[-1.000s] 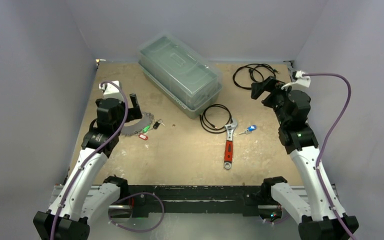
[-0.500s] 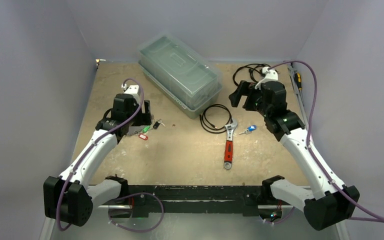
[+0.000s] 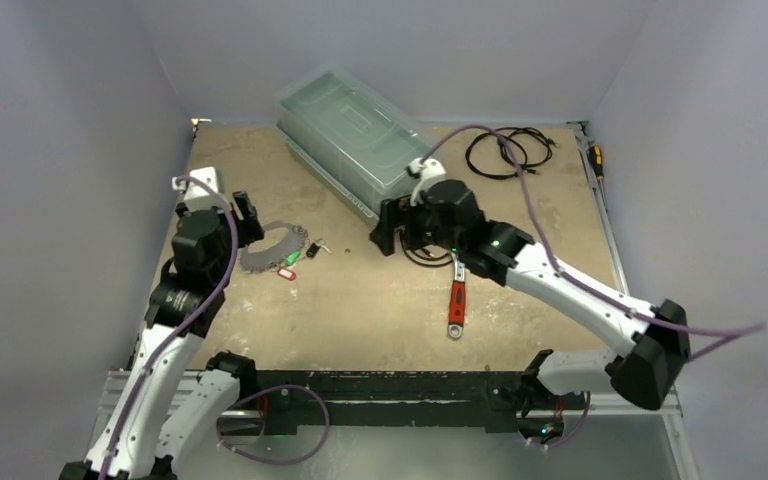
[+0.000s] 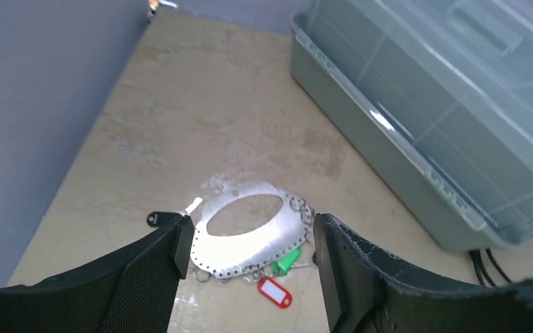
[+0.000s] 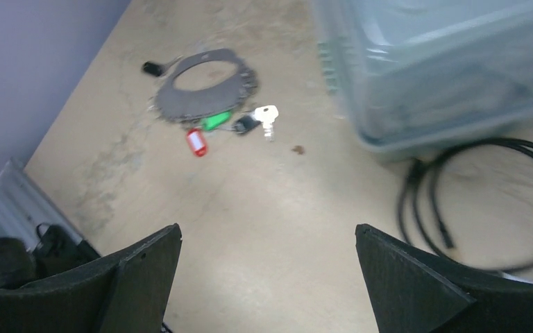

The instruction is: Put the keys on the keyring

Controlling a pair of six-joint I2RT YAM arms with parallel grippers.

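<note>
The left gripper (image 4: pixel 250 274), jaws apart, hangs over the keyring (image 4: pixel 250 244), which lies flat among its tagged keys (image 4: pixel 288 260). The right gripper (image 5: pixel 271 277), jaws wide apart, faces them. I should pinch the ring's rim squarely, clear of the red-tagged key (image 4: pixel 275 291).

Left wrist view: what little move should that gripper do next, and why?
Probably lower straight down a little. The left gripper hangs open above the flat silvery metal keyring, holding nothing, with the ring framed between its fingers. The small red-tagged key and the green-tagged key lie at the ring's edge, so it likely must reach the ring first.
</note>
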